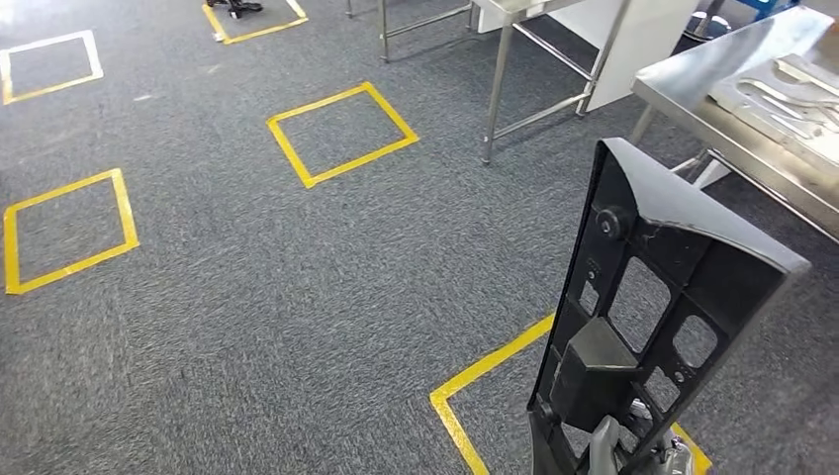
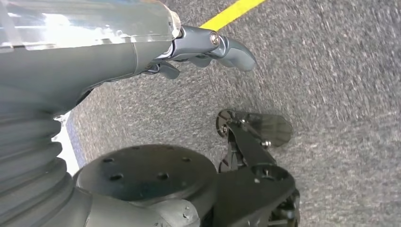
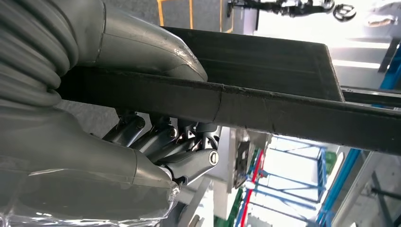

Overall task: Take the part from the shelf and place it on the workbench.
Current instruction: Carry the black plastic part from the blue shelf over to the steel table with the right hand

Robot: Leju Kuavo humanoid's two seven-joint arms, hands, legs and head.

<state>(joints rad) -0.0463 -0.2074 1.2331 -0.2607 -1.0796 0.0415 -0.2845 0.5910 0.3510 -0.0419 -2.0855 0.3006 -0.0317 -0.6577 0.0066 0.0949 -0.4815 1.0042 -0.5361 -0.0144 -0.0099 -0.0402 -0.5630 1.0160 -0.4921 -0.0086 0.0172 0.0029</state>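
Right hand (image 3: 156, 156) grips the part (image 1: 653, 297): thumb lies over one face of the black panel edge, darker fingers curl under the other face, clamped tight on it. In the head view the part stands nearly upright at lower right, held from its bottom end, a tall black plastic panel with cut-out windows, a round knob near the top and a wide flat top lip. It is up in the air above the carpet (image 1: 297, 297), not touching anything else. A bit of the right hand's grey finger shows at the part's base at the bottom edge.

Left hand (image 2: 208, 49) hangs over the carpet holding nothing; fingers stretched out, tips well apart from the thumb. Yellow tape line (image 2: 231, 12) runs on the floor just past it.

Floor: yellow tape corner (image 1: 475, 381) right under and beside the part. Further out, a tape square (image 1: 341, 134) mid floor, another (image 1: 69, 228) at left, a pale one (image 1: 49, 64) at far left top, one more (image 1: 252, 20) at top with something dark inside, too small to tell.

Workbench (image 1: 712, 119), steel top, at upper right, near the part's top lip but apart from it. Grey moulded tray pieces (image 1: 782, 99) lie on it. Behind, a steel frame table (image 1: 534, 59) with a white panel (image 1: 633, 40) leaning by its legs.
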